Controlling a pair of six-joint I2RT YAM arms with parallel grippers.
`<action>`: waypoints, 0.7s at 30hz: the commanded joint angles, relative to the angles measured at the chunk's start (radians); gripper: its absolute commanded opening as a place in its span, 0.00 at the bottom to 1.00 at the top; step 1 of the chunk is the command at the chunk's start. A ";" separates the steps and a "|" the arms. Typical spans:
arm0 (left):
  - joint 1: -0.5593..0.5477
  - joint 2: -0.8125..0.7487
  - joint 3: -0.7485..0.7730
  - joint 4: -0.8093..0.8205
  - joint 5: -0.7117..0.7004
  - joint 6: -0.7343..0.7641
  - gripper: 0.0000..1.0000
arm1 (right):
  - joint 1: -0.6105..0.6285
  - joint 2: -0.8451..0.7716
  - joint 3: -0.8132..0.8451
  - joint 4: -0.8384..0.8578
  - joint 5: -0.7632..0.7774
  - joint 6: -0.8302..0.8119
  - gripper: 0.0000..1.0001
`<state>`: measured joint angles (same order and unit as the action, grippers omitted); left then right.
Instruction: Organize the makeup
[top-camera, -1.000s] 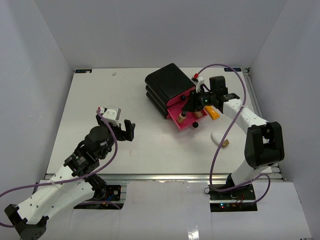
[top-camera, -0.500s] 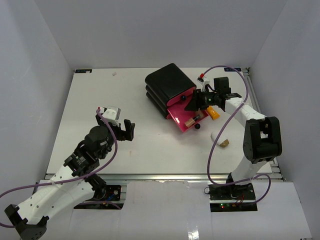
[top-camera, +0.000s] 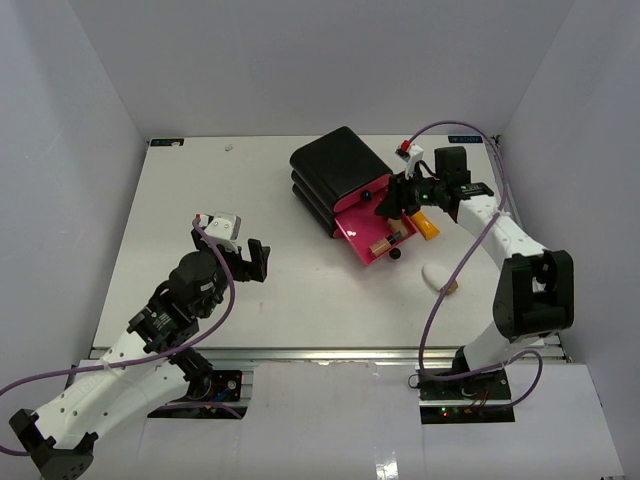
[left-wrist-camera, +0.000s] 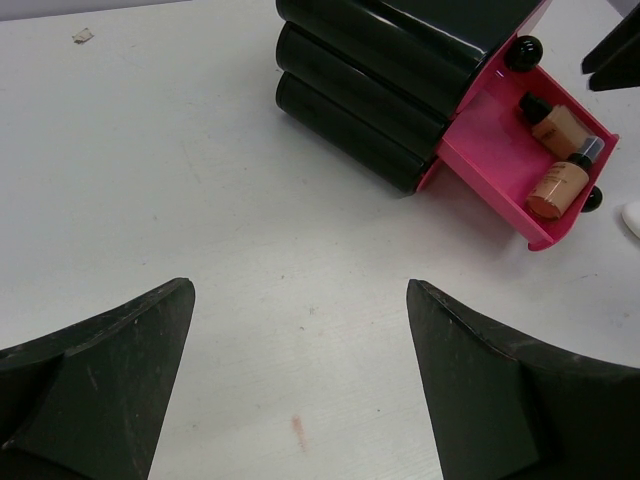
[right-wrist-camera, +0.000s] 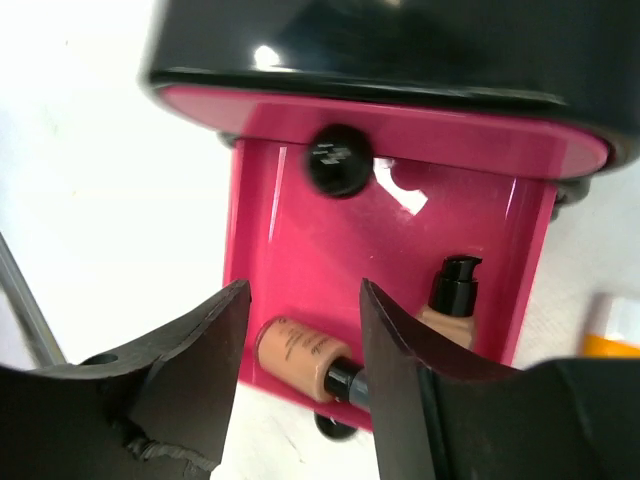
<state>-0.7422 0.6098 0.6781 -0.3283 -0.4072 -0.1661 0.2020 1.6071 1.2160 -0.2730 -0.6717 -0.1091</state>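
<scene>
The makeup is spread around an open pink drawer (top-camera: 362, 238) of the black box (top-camera: 338, 165). Two tan bottles with dark caps lie in that drawer (right-wrist-camera: 300, 230): one (right-wrist-camera: 300, 354) on its side near the front wall, the other (right-wrist-camera: 452, 302) beside it. An orange tube (top-camera: 428, 226) lies on the table right of the drawer, and a white oval tube (top-camera: 437, 275) nearer the front. My right gripper (right-wrist-camera: 302, 288) hovers open above the drawer, holding nothing. My left gripper (left-wrist-camera: 300, 287) stays open and empty over bare table, far left of the box.
The black box (left-wrist-camera: 390, 60) has two more drawers, both shut, with round black knobs (right-wrist-camera: 340, 158). A purple cable loops from the right arm (top-camera: 505, 235) down past the white tube. White walls enclose the table (top-camera: 200, 190) on three sides.
My right gripper has opened and let go of a tan bottle, which now lies in the drawer. It has drawn back up and to the right. The left arm has not moved.
</scene>
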 joint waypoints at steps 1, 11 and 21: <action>0.004 -0.006 -0.001 0.018 0.013 -0.007 0.98 | -0.006 -0.218 -0.054 -0.127 -0.100 -0.405 0.53; 0.005 -0.011 0.000 0.022 0.039 -0.006 0.98 | -0.006 -0.508 -0.487 -0.131 0.119 -0.829 0.14; 0.004 -0.011 -0.002 0.023 0.038 -0.006 0.98 | -0.006 -0.490 -0.561 0.209 0.409 -0.468 0.08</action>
<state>-0.7414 0.6067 0.6781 -0.3277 -0.3789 -0.1658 0.1982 1.0659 0.5861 -0.2387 -0.3842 -0.7201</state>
